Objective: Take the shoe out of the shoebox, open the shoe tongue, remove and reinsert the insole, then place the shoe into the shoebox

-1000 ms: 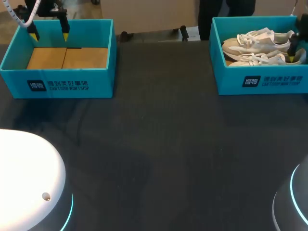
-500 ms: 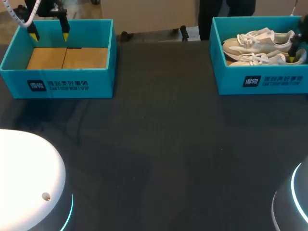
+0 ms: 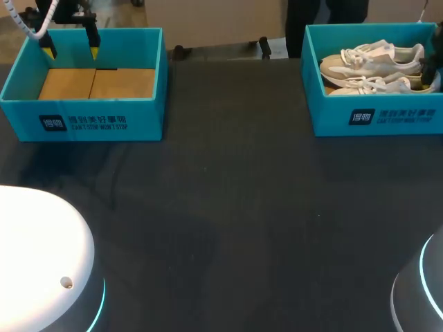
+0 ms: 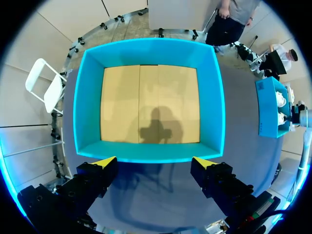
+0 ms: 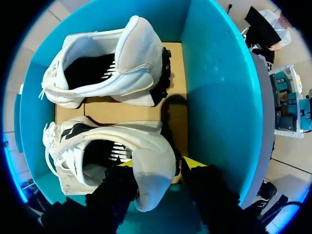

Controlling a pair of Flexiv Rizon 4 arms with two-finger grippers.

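The shoebox point(image 3: 377, 117) sits at the far right corner of the table point(image 3: 228, 207), a teal open-topped box holding a pair of pale sneakers laid side by side on its brown card floor, heels toward the table's right edge. The right gripper point(image 5: 158, 163) is lowered inside it at the heel end. Its fingers are spread and straddle the heel of the nearer shoe point(image 5: 122, 156), one yellow tip on each side. A sliver of gap shows beside the heel, so the gripper has hold of nothing yet. The heel is a sensible place to come in, being the stiffest part and standing clear of the box wall and of the other shoe point(image 5: 112, 68), so the lift-out looks about to begin, with the tongue and insole steps still ahead. At the far left corner stands a matching empty box point(image 3: 83, 121). The left gripper point(image 3: 70, 47) hangs above it with its fingers wide apart and nothing between them, probably parked out of the way until a second hand is needed on the shoe. Each box carries a black logo block and lines of lettering point(image 3: 394, 115) on the wall facing the table's near edge. No label can be made out on the shoes.
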